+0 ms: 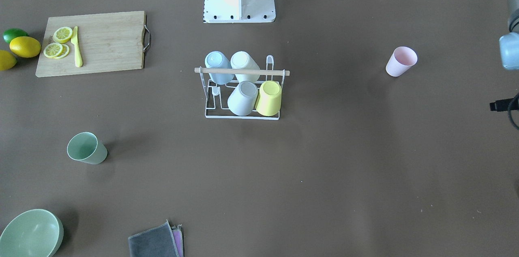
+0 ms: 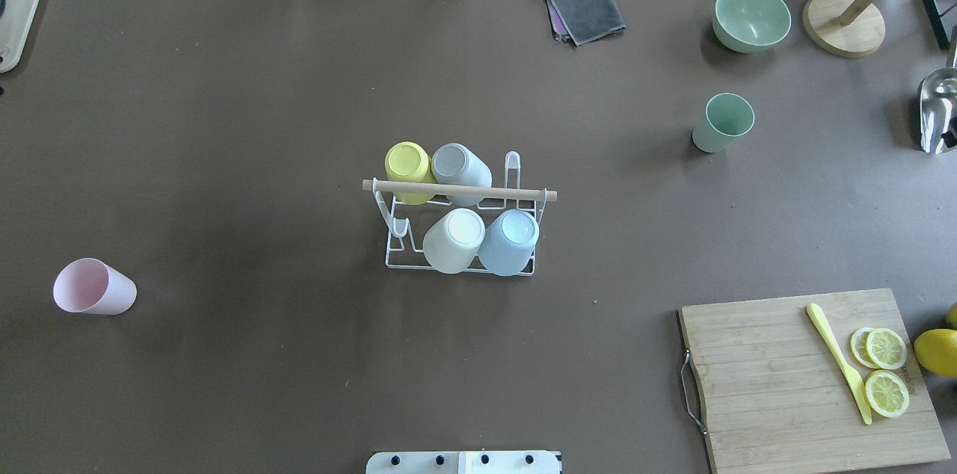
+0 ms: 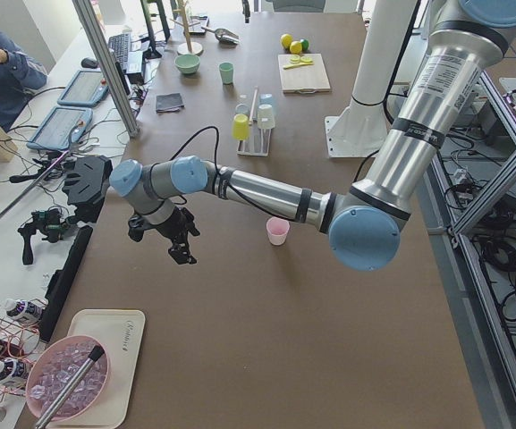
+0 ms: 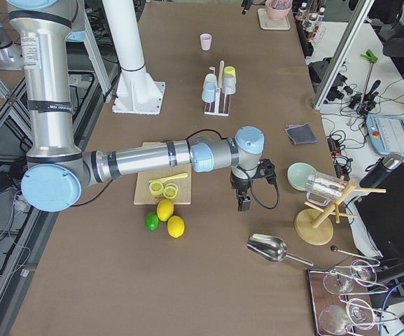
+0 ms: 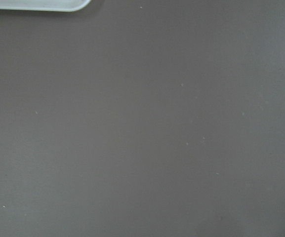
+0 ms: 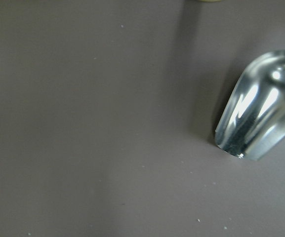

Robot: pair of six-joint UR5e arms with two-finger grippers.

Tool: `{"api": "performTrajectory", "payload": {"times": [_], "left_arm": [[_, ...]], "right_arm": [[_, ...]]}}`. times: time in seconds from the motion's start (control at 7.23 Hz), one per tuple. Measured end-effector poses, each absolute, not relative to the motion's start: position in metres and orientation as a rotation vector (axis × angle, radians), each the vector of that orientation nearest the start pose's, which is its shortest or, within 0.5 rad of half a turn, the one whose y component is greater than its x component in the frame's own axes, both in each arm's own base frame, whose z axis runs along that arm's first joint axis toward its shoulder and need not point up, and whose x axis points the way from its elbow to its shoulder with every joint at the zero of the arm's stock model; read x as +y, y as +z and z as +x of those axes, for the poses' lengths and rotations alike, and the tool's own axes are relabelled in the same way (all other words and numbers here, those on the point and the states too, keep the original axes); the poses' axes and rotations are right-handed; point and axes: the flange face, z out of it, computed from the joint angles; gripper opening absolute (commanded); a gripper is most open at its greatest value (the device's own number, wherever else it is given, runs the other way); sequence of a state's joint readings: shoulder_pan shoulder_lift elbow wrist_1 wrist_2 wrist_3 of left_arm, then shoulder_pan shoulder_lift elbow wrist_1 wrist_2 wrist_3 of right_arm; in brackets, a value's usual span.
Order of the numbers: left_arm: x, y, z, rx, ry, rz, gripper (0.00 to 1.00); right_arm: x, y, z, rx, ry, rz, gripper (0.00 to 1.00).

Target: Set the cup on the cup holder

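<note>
Grippers appear only in the side views, and both are open. The left gripper (image 3: 184, 250) hangs over bare table (image 2: 299, 85), apart from the pink cup (image 2: 93, 287), and the right gripper (image 4: 244, 204) hangs over the table near the metal scoop (image 4: 270, 246). Mid-table stands the cup holder (image 2: 516, 193), bearing upturned yellow, grey, white and blue cups, while the pink cup and the green cup (image 2: 722, 122) stand upright on opposite sides, well apart from it.

Four cups (image 2: 454, 238) crowd cup holder (image 2: 542, 195) (one end seemingly free).
</note>
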State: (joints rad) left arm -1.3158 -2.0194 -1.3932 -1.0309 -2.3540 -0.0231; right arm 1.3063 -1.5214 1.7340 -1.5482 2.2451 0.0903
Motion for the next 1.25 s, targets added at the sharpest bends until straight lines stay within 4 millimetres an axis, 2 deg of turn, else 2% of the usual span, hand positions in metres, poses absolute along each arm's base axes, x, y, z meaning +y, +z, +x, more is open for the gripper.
{"api": "performTrajectory", "payload": {"times": [0.14, 0.28, 0.42, 0.69, 0.97, 1.25], "left_arm": [[-0.633, 0.519, 0.146, 0.722, 0.184, -0.393, 0.98], [-0.627, 0.514, 0.183, 0.72, 0.276, -0.413, 0.98], [-0.619, 0.517, 0.209, 0.727, 0.376, -0.436, 0.98], [-0.596, 0.522, 0.25, 0.727, 0.512, -0.507, 0.98], [-0.573, 0.518, 0.293, 0.711, 0.595, -0.561, 0.98], [-0.549, 0.517, 0.327, 0.68, 0.643, -0.633, 0.98]], "right_arm": [[-0.526, 0.531, -0.102, -0.704, -0.309, 0.129, 1.0], [-0.54, 0.505, -0.131, -0.712, -0.351, 0.156, 1.0], [-0.561, 0.484, -0.155, -0.722, -0.362, 0.166, 1.0], [-0.609, 0.456, -0.185, -0.738, -0.341, 0.151, 1.0], [-0.658, 0.424, -0.211, -0.752, -0.306, 0.086, 1.0], [-0.705, 0.411, -0.24, -0.776, -0.286, -0.004, 1.0]]}}
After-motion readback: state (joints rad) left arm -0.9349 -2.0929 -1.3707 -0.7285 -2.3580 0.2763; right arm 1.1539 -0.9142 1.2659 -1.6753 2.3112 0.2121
